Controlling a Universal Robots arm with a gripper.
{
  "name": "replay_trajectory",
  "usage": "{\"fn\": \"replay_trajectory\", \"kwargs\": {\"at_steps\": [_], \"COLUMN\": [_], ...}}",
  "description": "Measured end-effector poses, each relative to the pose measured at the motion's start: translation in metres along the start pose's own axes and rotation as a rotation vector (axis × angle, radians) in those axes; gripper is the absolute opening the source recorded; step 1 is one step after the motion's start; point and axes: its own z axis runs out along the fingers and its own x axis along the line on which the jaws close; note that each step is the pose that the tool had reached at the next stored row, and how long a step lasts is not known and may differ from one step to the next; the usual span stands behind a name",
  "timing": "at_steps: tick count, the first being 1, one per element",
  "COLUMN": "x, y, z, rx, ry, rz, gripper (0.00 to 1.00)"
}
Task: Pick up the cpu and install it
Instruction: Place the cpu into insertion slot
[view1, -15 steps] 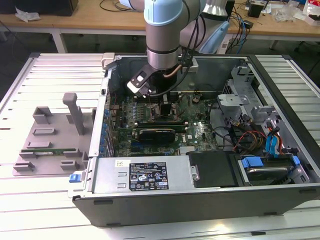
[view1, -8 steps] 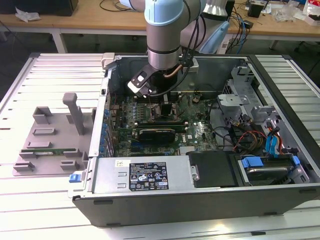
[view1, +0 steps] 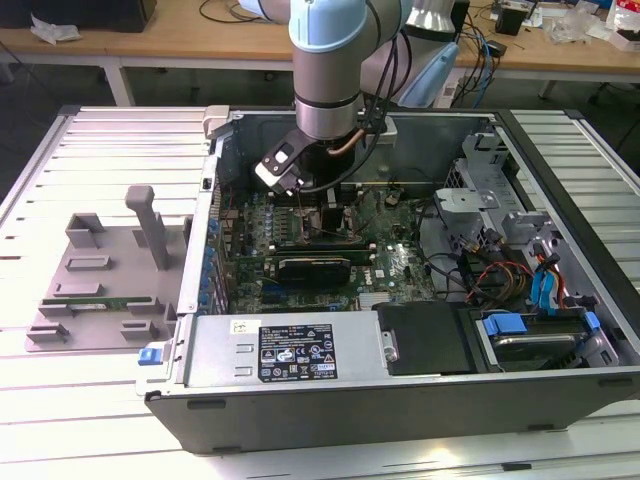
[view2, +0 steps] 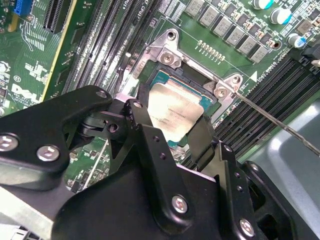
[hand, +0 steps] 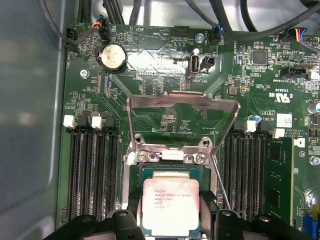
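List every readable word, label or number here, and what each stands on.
cpu: lines of print on its metal top, too small to read.
motherboard: white lettering beside parts, too small to read.
black sticker on the metal box: white print, too small to read.
Nothing can be quoted with confidence.

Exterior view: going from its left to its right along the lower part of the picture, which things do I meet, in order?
In order: grey plastic fixture → labelled power supply → black panel → blue drive tray.
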Motion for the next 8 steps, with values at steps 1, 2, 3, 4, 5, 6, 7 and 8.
{"fn": "replay_trajectory", "kwargs": {"at_steps": [1,2,3,4,5,6,7,8], "x": [0.0001,0.0001,0.0000,0.0000,0.0000,0.0000,0.0000,0.0000], "y": [0.0000,0.0000,-0.0001,-0.0001,-0.0001,-0.0001,-0.0001,-0.0001], "z": [0.0005,0.0008,0.0009,0.0009,0.0010,0.0012,0.0012,0.0012], "rx": [-0.0002,-0.0002,0.0000,0.0001,0.0000,0.0000,0.0000,0.0000], "ry": [0.0004,0.0002,0.0000,-0.0002,0.0000,0.0001,0.0002,0.0001], "rz": [0.000,0.000,0.000,0.000,0.000,0.000,0.000,0.000], "gripper": [0.55,0.55,0.55,0.55,0.55,0.55,0.55,0.55]}}
